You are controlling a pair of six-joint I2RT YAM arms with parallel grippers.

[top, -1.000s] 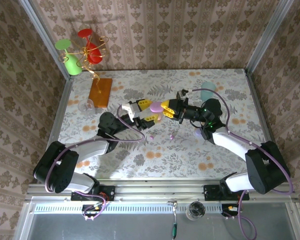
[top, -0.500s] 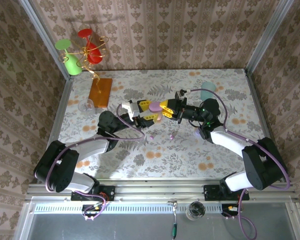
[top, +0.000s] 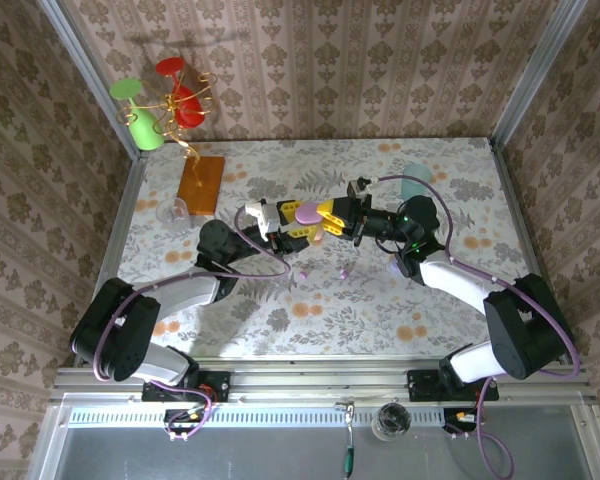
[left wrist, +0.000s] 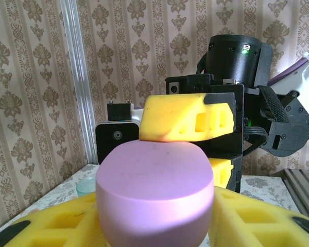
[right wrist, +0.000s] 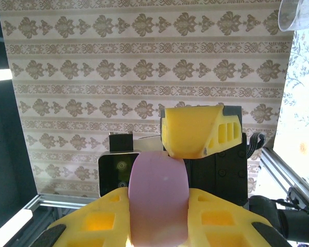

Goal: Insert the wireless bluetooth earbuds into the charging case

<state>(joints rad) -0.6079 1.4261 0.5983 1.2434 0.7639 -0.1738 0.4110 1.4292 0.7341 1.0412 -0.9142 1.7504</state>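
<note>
Both arms reach in over the table and meet nose to nose near its middle. The left arm runs up from its base, bends at the elbow and points its wrist toward the right. The right arm mirrors it, with its forearm stretched leftward. The left gripper and the right gripper face each other, turned a quarter turn apart about their shared line.

Between them sits the lilac case, raised off the table and held by the right gripper. In the left wrist view, the left gripper's yellow fingers flank the case but are still closing on it. The right gripper's upper finger lies on top of the case's far end, and the other finger is just below it. In the right wrist view, the case stands edge-on between that gripper's own fingers, which are clamped tight. One left finger sits just above the case.

The earbuds are not in either gripper. Two tiny pale specks lie on the table under and slightly behind the fingertips, toward the arm bases. The second sits beneath the right gripper. They are too small here to be sure of their shape.
</note>
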